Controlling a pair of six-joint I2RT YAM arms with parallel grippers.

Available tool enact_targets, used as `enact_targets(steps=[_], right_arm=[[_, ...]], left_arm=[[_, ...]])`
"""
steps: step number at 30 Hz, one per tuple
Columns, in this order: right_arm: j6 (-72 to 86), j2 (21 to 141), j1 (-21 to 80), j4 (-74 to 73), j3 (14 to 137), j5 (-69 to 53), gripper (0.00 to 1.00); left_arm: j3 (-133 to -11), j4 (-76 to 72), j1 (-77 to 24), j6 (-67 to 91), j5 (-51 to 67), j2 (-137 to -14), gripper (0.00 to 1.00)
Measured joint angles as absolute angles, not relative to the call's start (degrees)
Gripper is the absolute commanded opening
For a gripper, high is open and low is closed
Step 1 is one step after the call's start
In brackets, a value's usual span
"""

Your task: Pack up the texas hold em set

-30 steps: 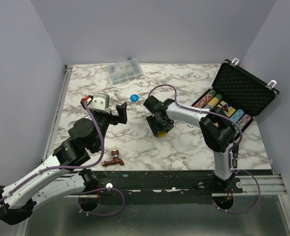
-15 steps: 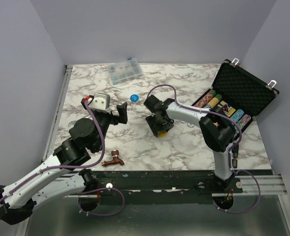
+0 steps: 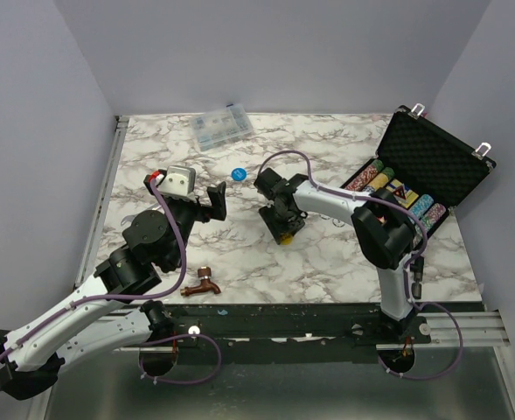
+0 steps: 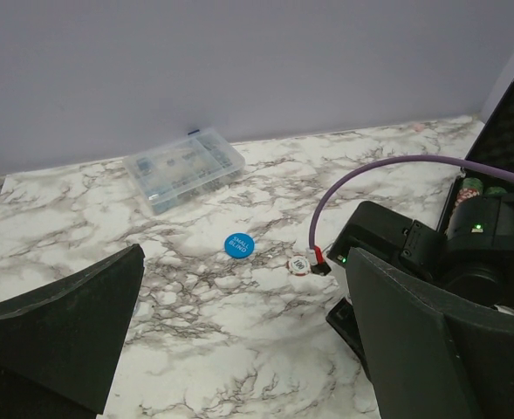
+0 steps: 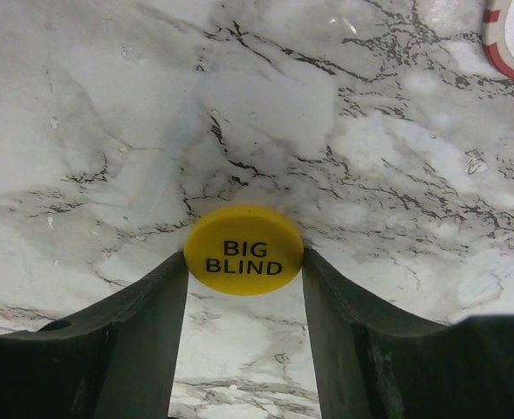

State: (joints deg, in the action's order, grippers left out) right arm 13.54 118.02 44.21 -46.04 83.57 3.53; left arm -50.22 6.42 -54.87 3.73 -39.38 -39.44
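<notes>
Marble table (image 3: 327,140) carries everything here, and we count from the left. There are two arms, so two claws.

The left claw (image 3: 213,203) stands wide open above the left half of the table and holds nothing. Its two fingers fill the lower corners of the left wrist view and cover the marble under them.

One copper faucet (image 3: 201,283) lies close to the near edge. One clear compartment box (image 3: 223,128) lies close to the far edge. What it contains is too small to make out.

We see several loose discs. One blue disc (image 4: 238,245), marked SMALL BLIND, lies flat with bare marble on all sides. One white-and-red disc (image 4: 300,264) lies just right of it, beside the right arm. In the right wrist view this disc is cut off by the upper right corner. One yellow disc (image 5: 243,229), marked BIG BLIND, lies near the table's middle.

The right claw (image 5: 244,262) is narrowed on the yellow disc, one fingertip against each side of it. From above, the claw hides nearly all of this disc.

One purple cable (image 3: 288,157) arches over the right arm.

At the far right corner stands one black case (image 3: 432,162), open, with its foam lid leaning back toward the right wall. Its chip rows (image 3: 425,208) show several colours. The right arm crosses in front of the tray, so we cannot count the rows or tell the card boxes apart. A strip of bare marble separates the case from the near edge.
</notes>
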Motion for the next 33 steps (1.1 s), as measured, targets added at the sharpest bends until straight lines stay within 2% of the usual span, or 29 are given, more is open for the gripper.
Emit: enact_targets(steps=[3,4,9,15,18,22,26,33], right_arm=[[13.5,116.8,44.3,-45.5,83.0,3.9,0.25],[13.6,115.8,44.3,-44.4,82.2,4.2,0.24],[15.0,111.0,44.6,-37.9,76.3,7.4,0.27],[16.1,103.1,42.0,-32.2,71.9,13.4,0.22],[17.2,96.6,35.5,-29.6,70.1,15.7,0.22],[20.2,88.0,22.0,-25.9,66.3,19.2,0.23],[23.0,85.0,11.3,-25.0,63.3,20.4,0.23],[24.6,86.2,5.7,-23.3,59.1,19.1,0.22]], left_arm=[[-50.2,6.4,-54.9,3.7,-39.4,-39.4,0.99],[-50.2,6.4,-54.9,3.7,-39.4,-39.4,0.99],[-50.2,6.5,-54.9,3.7,-39.4,-39.5,0.99],[-50.2,6.6,-54.9,3.7,-39.4,-39.8,0.99],[-50.2,6.6,-54.9,3.7,-39.3,-39.9,0.99],[-50.2,6.6,-54.9,3.7,-39.2,-39.7,0.99],[-50.2,6.6,-54.9,3.8,-39.2,-39.6,0.99],[-50.2,6.9,-54.9,4.1,-38.8,-39.6,0.99]])
